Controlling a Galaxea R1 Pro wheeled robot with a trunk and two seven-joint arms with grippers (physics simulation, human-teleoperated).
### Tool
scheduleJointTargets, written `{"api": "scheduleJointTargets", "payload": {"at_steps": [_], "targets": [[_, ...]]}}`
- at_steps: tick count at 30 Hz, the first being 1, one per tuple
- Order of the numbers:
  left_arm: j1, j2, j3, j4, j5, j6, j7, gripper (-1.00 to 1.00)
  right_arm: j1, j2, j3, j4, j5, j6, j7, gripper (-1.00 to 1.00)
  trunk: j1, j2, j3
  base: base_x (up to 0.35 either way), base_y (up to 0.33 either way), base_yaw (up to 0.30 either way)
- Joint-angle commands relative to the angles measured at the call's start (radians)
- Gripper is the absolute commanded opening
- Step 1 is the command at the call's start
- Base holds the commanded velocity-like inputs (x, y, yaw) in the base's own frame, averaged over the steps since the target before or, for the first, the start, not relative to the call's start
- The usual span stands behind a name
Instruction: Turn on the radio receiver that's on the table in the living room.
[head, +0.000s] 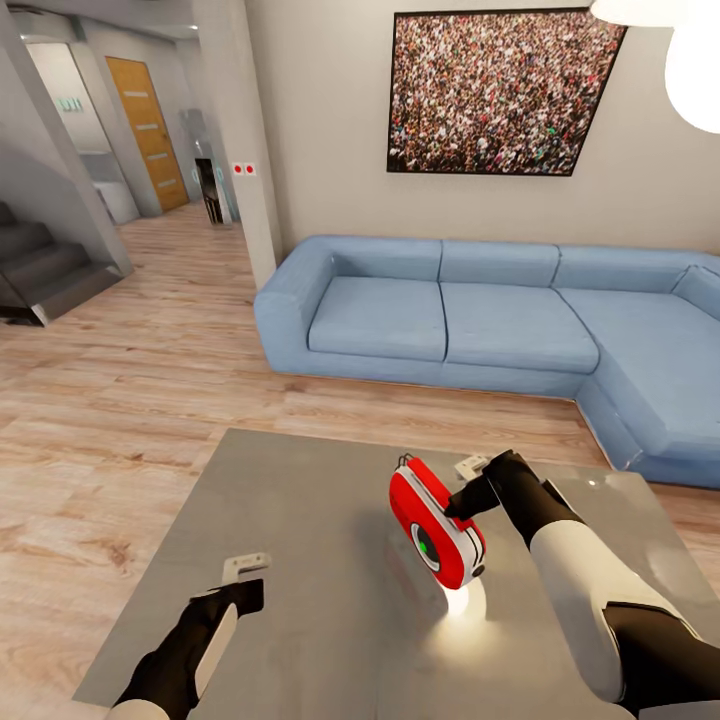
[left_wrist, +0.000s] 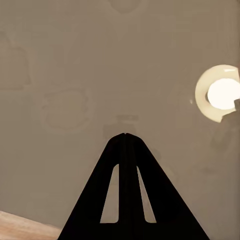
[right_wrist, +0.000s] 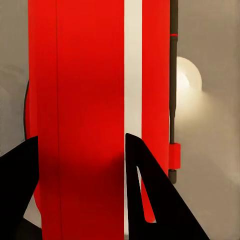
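The red radio receiver (head: 435, 525) with its white-silver rim hangs tilted just above the glossy grey table (head: 300, 500), its round dial (head: 428, 548) facing me. My right gripper (head: 462, 500) is shut on it from the right side. In the right wrist view the radio (right_wrist: 90, 115) stands between the two dark fingers (right_wrist: 150, 200), with its thin antenna (right_wrist: 173, 75) along one edge. My left gripper (head: 250, 592) hovers shut and holding nothing over the table's near left part; in the left wrist view its fingertips (left_wrist: 124, 136) meet above the grey top (left_wrist: 75, 75).
A long light-blue corner sofa (head: 480, 310) runs behind the table, under a framed crowd picture (head: 495, 90). A white pendant lamp (head: 695, 60) hangs at upper right and reflects on the tabletop (head: 462, 600). Wood floor, stairs (head: 40, 260) and a hallway door (head: 148, 130) lie to the left.
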Motion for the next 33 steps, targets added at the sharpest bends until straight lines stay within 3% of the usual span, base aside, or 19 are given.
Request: {"api": "scheduleJointTargets", "payload": {"at_steps": [1,8,13,16,21,33], "targets": [[0.0,0.0,0.0,0.0,0.0,0.0,0.0,-1.0,0.0,0.0,0.0,0.001,-0.004,0.001,0.001,-1.0,0.004,-0.007,-0.003,0.0,0.0,0.0],[0.0,0.0,0.0,0.0,0.0,0.0,0.0,-1.0,0.0,0.0,-0.003,0.034,-0.007,0.001,0.006,-1.0,0.004,-0.007,-0.003,0.0,0.0,0.0],[0.0,0.001,0.0,0.0,0.0,0.0,0.0,-1.0,0.0,-0.007,-0.004,0.045,-0.006,0.002,0.115,-1.0,0.004,-0.007,-0.003,0.0,0.0,0.0],[0.0,0.001,0.0,0.0,0.0,0.0,0.0,-1.0,0.0,-0.009,-0.003,0.047,-0.005,0.006,0.139,-1.0,0.004,-0.007,-0.003,0.0,0.0,0.0],[0.0,0.001,0.0,0.0,0.0,0.0,0.0,-1.0,0.0,-0.009,-0.003,0.047,-0.005,0.056,0.147,-1.0,0.004,-0.007,-0.003,0.0,0.0,0.0],[0.0,0.001,0.0,0.0,0.0,0.0,0.0,-1.0,0.0,-0.009,-0.002,0.047,-0.003,0.069,0.121,-1.0,0.004,-0.007,-0.003,0.0,0.0,0.0]]}}
